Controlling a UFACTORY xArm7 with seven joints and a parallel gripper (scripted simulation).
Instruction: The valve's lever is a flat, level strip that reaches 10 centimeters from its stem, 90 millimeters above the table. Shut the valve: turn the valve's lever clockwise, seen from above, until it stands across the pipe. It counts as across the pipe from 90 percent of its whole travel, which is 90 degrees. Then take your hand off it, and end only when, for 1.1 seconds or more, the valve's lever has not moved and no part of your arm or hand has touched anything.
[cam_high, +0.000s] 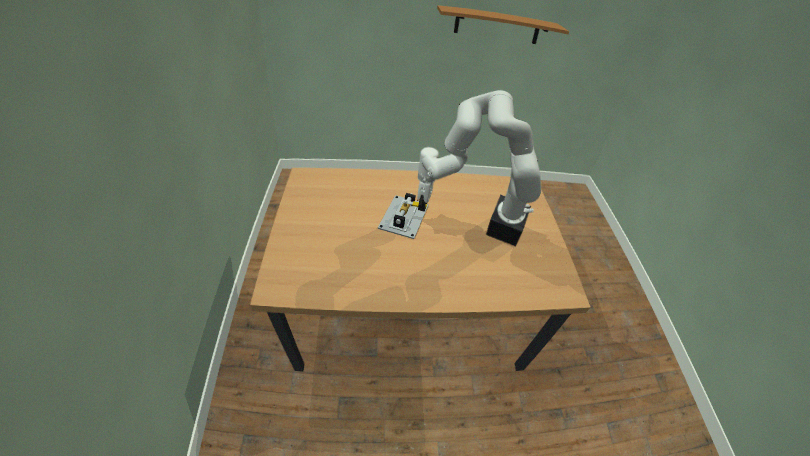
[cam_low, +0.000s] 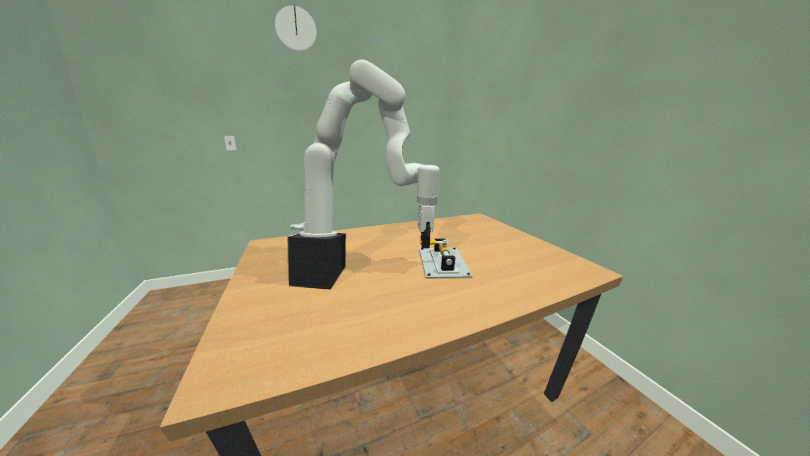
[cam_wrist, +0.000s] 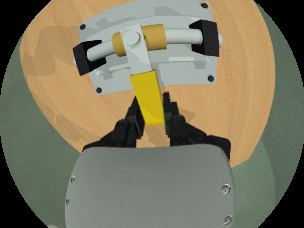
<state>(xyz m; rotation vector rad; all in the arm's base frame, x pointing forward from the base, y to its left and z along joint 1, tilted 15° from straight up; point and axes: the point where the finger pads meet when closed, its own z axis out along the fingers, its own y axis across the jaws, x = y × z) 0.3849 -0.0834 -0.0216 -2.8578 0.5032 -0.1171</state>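
The valve sits on a grey baseplate (cam_wrist: 150, 45) on the table; it also shows in the top view (cam_high: 402, 218) and the exterior view (cam_low: 445, 263). A grey pipe (cam_wrist: 180, 37) with a brass body (cam_wrist: 140, 41) runs between two black end blocks. The yellow lever (cam_wrist: 148, 98) reaches from the stem toward me, nearly at right angles to the pipe, tilted slightly. My gripper (cam_wrist: 153, 103) is shut on the lever's outer end, with one black finger on each side. It also shows in the top view (cam_high: 421, 202) and the exterior view (cam_low: 425, 237).
The arm's black base block (cam_high: 506, 227) stands on the table to the right of the valve. A wooden shelf (cam_high: 501, 18) hangs on the far wall.
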